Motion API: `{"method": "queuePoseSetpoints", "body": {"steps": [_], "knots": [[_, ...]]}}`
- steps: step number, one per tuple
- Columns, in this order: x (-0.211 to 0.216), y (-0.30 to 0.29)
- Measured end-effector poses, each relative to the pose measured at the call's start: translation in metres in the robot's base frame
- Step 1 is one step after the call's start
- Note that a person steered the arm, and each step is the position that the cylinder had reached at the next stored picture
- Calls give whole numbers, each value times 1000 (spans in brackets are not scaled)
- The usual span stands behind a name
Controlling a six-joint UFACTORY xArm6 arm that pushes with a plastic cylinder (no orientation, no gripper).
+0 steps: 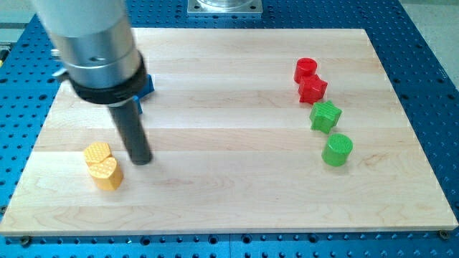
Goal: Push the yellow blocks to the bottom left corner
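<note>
Two yellow blocks lie touching near the view's bottom left: a yellow hexagon-like block (96, 153) and, just below and right of it, a yellow heart-shaped block (107, 172). My tip (141, 159) rests on the board just right of the yellow pair, a small gap from them. The rod rises from there to the large grey arm body at the view's top left.
At the view's right stand a red cylinder (305, 69), a red star block (313, 88), a green star block (325, 116) and a green cylinder (337, 150). A blue block (147, 87) shows partly behind the arm. The wooden board (229, 201) sits on a blue perforated table.
</note>
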State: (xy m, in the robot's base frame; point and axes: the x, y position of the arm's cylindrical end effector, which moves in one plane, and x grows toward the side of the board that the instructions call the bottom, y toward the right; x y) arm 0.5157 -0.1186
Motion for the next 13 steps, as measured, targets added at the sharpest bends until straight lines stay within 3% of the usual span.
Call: {"method": "queuePoseSetpoints", "body": {"steps": [4, 5, 6, 8, 9, 10, 12, 13], "knots": [[52, -77], [31, -31], [-20, -9], [29, -36], [22, -29], [-16, -27], [8, -93], [-10, -18]]}}
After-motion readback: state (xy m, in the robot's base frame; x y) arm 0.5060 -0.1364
